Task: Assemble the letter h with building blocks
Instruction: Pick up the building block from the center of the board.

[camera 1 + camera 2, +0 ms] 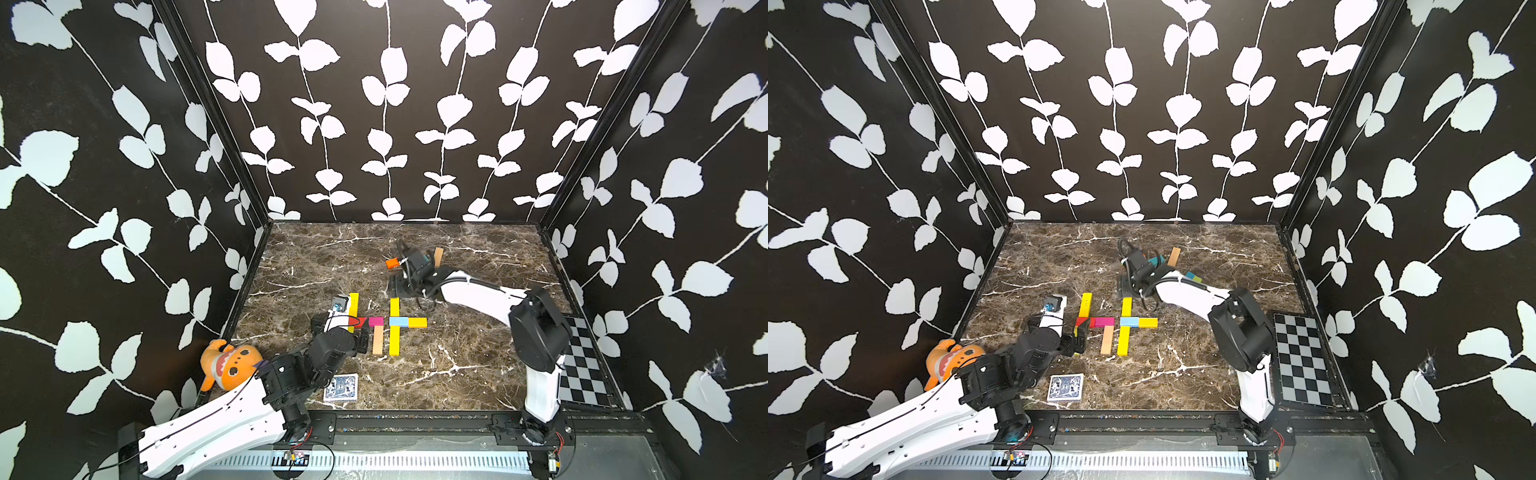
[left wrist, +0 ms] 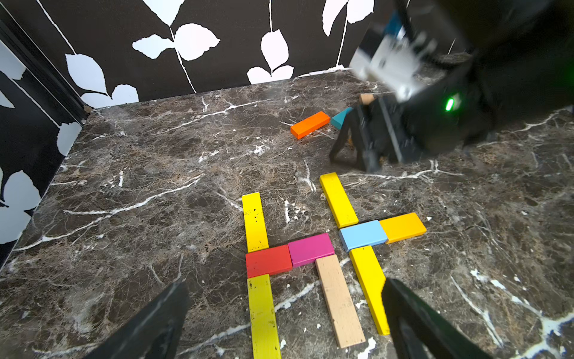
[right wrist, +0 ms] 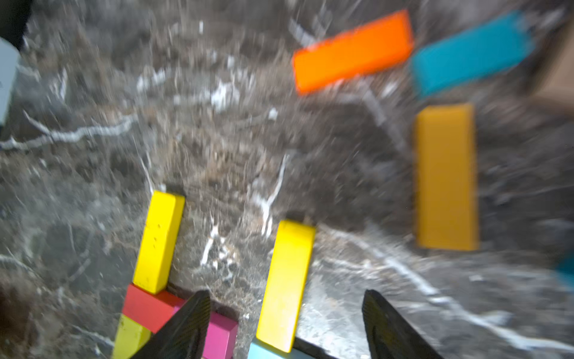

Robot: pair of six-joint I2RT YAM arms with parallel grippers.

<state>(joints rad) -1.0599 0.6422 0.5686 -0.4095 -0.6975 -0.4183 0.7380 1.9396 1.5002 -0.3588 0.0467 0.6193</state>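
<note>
The left gripper (image 2: 285, 282) hangs with its jaws spread as wide as they go and holds nothing. Between them lies the near end of the letter h (image 2: 290, 258): the lower yellow stem bar (image 2: 262, 317) and the tan leg (image 2: 338, 300). Just ahead of the jaws the red bar (image 2: 268, 260) and the pink bar (image 2: 310, 249) make the crossbar, and the upper yellow stem bar (image 2: 254, 222) runs on beyond. All five touch.

These building blocks look light, stiff and smooth-painted — on the polished marble tabletop (image 2: 155, 186) a nudge to one would likely shove its neighbours. Each is best pinched across its narrow width, at mid-length, from above.

The right gripper (image 3: 286, 293) has its jaws partly apart and empty, straddling a yellow bar (image 3: 285, 286) of the neighbouring cross. Ahead of them lie an orange block (image 3: 352, 51), a teal block (image 3: 470, 52) and an amber block (image 3: 445, 177) — loose and apart from the h.
</note>
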